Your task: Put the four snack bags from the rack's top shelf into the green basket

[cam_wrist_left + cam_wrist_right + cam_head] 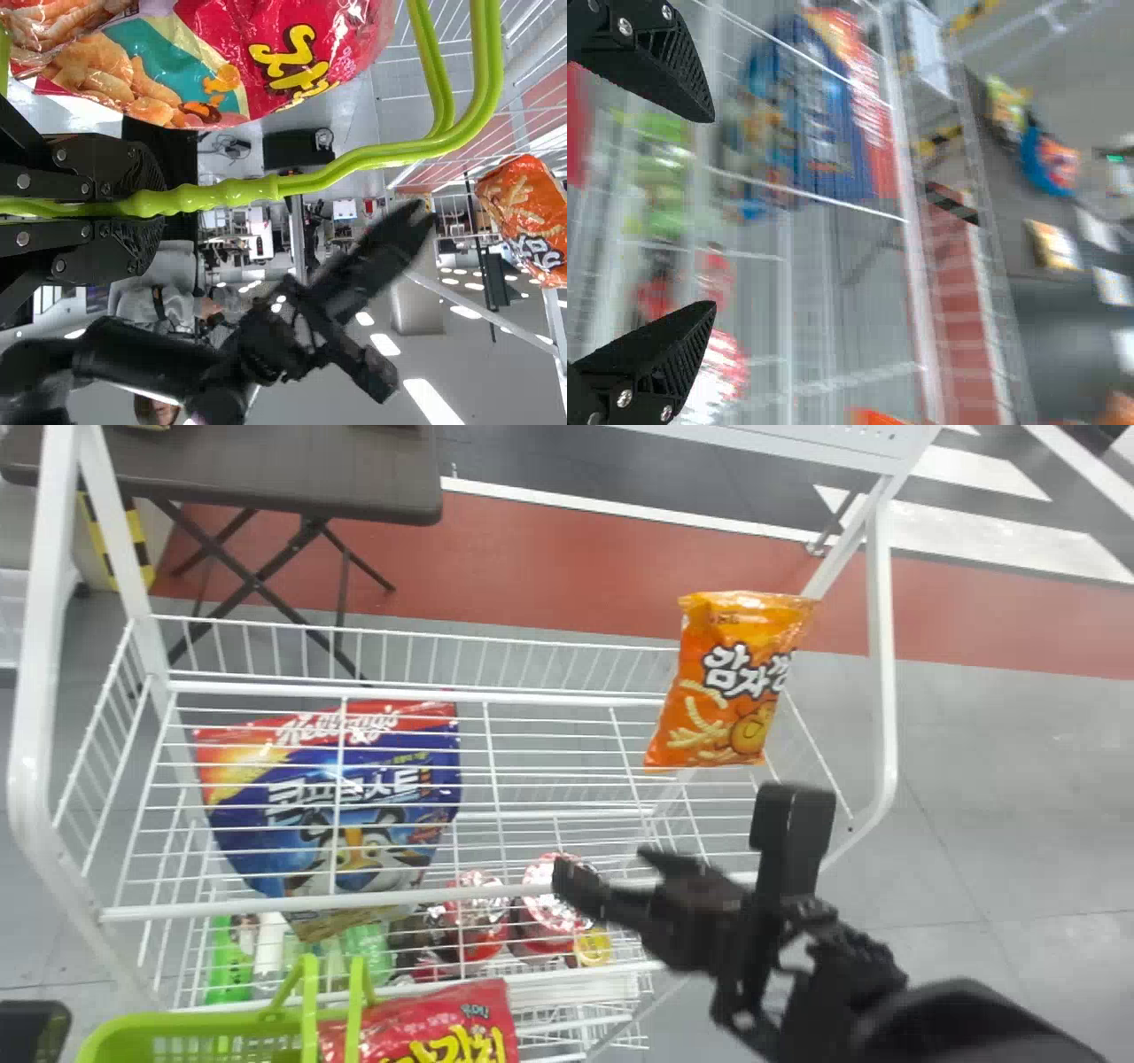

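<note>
Nearest the head camera, the right arm slants in over the rack's near right corner, its end effector (605, 866) over the shelf's front rail (390, 902). Its two black fingers stand wide apart with nothing between them, in its own wrist view (709, 212) as well. Both tips are apart from every bag.

At the lower left, the left end effector (34, 1031) is closed on the green basket's handle (230, 190), its two pads pressed against the handle's grip from either side. The green basket (133, 1026) is at the rack's near left side. A red snack bag (443, 1027) is at the basket, partly behind the handle bars. In the left wrist view a further packet (53, 31) appears beside it, though only a part shows.

On the white wire rack, a blue-and-red cereal bag with a tiger on it (292, 850) leans at the left, behind the wires. An orange potato snack bag (726, 691) stands upright towards the right end, well apart from the blue one.

Lower down, red-and-silver lidded cups (551, 899) sit near green bottles (230, 961). Beyond the rack is a brown bench (266, 469) on crossed folding legs.
</note>
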`<action>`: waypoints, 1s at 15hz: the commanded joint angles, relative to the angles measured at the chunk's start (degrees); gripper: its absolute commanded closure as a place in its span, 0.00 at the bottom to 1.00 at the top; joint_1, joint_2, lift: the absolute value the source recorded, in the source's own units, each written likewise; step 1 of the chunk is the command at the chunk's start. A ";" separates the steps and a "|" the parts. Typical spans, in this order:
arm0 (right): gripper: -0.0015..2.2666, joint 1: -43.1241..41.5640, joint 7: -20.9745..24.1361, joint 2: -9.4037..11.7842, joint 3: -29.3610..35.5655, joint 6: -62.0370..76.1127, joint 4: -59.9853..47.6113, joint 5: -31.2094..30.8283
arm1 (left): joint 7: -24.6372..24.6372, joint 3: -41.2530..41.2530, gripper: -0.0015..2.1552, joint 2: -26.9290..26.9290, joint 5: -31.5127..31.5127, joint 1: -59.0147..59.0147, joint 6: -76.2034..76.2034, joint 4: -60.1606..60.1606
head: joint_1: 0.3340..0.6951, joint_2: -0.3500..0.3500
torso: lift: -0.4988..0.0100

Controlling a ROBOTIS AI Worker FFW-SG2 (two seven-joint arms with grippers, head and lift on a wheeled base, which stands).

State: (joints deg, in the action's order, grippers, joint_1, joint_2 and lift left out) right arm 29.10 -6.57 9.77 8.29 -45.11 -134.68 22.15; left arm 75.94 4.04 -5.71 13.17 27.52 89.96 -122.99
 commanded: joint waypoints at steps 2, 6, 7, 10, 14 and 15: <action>0.03 -6.69 3.85 -0.01 -0.64 17.37 9.44 -8.43 | 0.00 0.09 0.99 -0.09 0.01 -0.01 0.07 0.20 | 1.00 0.00 | 0.98; 0.04 -11.96 11.41 -0.01 0.06 25.46 19.46 -13.00 | 0.00 0.35 0.99 -0.17 0.01 0.08 0.07 0.29 | 1.00 0.00 | 0.98; 0.04 -13.89 12.20 -0.01 0.59 26.69 23.15 -13.36 | 0.00 0.27 0.99 -0.09 -0.08 -0.10 0.07 0.29 | 1.00 0.00 | 0.98; 0.04 -19.43 11.41 0.25 2.70 28.45 31.94 -13.44 | -0.61 0.09 0.99 0.00 -0.08 -0.36 0.07 0.47 | 1.00 0.00 | 0.98; 0.08 -26.38 -0.90 1.31 5.86 23.88 37.82 -11.60 | -0.70 0.09 0.99 0.00 -0.25 -0.45 0.07 0.47 | 1.00 0.00 | 0.98; 0.22 -27.61 -4.15 1.31 7.10 21.59 38.88 -11.25 | -0.70 0.09 0.99 -0.09 -0.25 -0.54 0.07 0.47 | 1.00 0.00 | 0.98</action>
State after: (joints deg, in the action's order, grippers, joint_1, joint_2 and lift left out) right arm 3.36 -8.99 11.03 13.94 -20.46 -97.32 10.24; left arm 75.23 4.13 -5.79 12.98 27.03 89.96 -122.52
